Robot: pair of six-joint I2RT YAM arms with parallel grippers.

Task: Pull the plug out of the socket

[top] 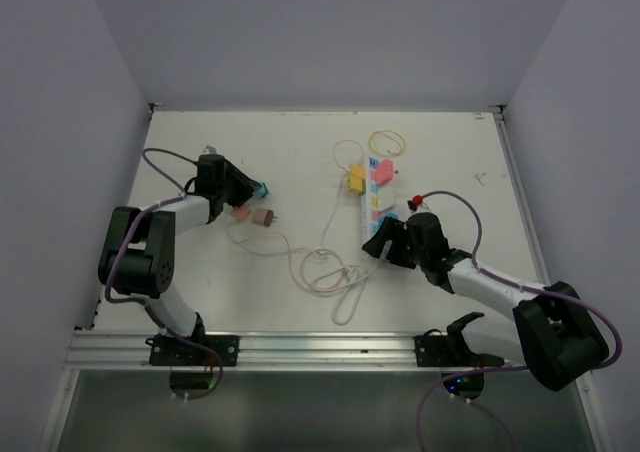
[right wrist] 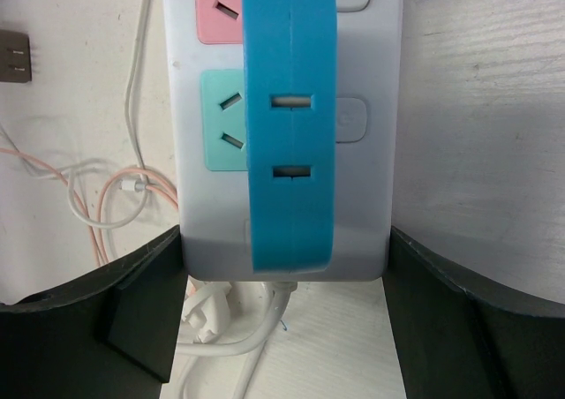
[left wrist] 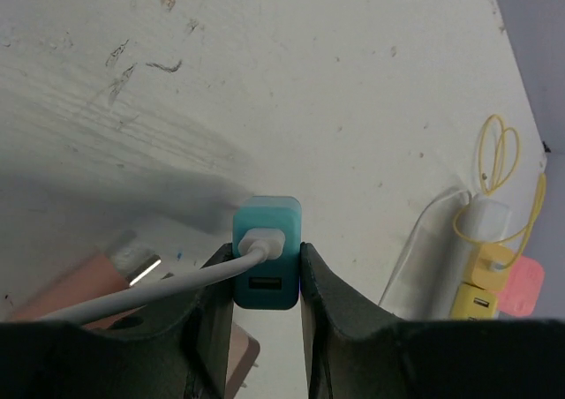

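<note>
Teal plug (left wrist: 267,214) apart from white socket (right wrist: 364,205)

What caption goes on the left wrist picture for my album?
Left gripper pinching a teal charger plug with its white cable.

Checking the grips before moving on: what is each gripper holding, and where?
Left gripper clamps the teal plug by its two side faces. Right gripper holds the socket at its cord end, fingers against both long edges.

no legible text, no readable labels, brands or numbers
</note>
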